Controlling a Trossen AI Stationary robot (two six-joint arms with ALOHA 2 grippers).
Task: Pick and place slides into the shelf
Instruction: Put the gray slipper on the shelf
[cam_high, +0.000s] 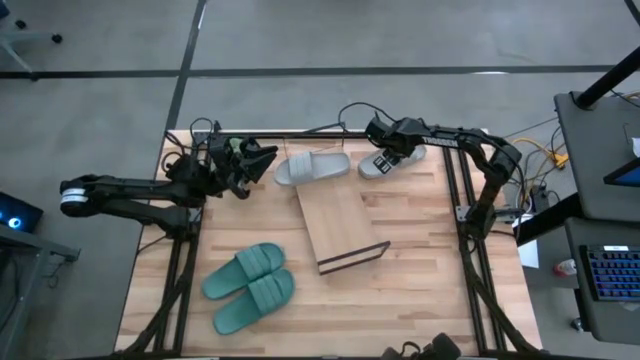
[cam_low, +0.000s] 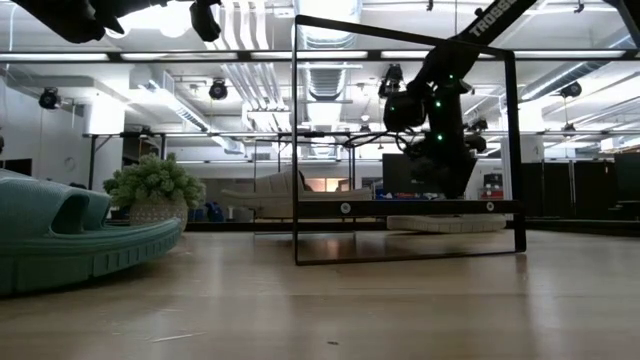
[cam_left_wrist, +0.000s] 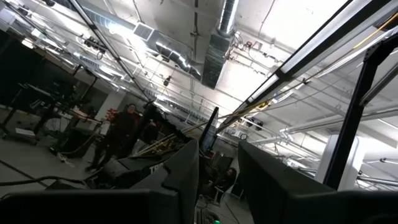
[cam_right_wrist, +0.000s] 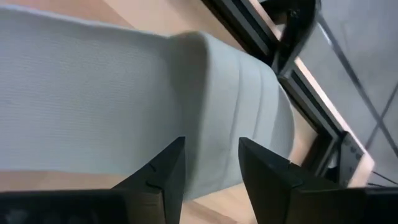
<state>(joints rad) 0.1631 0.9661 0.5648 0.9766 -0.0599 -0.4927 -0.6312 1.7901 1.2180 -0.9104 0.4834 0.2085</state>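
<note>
Two grey slides sit at the tabletop's far edge — my right pincer (cam_high: 383, 160) is on one (cam_high: 393, 160), fingers narrow astride its strap, grip unconfirmed. Lifting now could let it slip — shelf (cam_high: 338, 222) waits mid-table; left pincer (cam_high: 262, 160) narrow, empty

Left arm stretched along far-left side, wrist tipped upward, left gripper (cam_high: 262, 160) fingers (cam_left_wrist: 180, 177) slightly parted. Right arm bent inward at far edge, right gripper (cam_high: 385, 160) pointing down, fingers (cam_right_wrist: 163, 171) apart.
</note>
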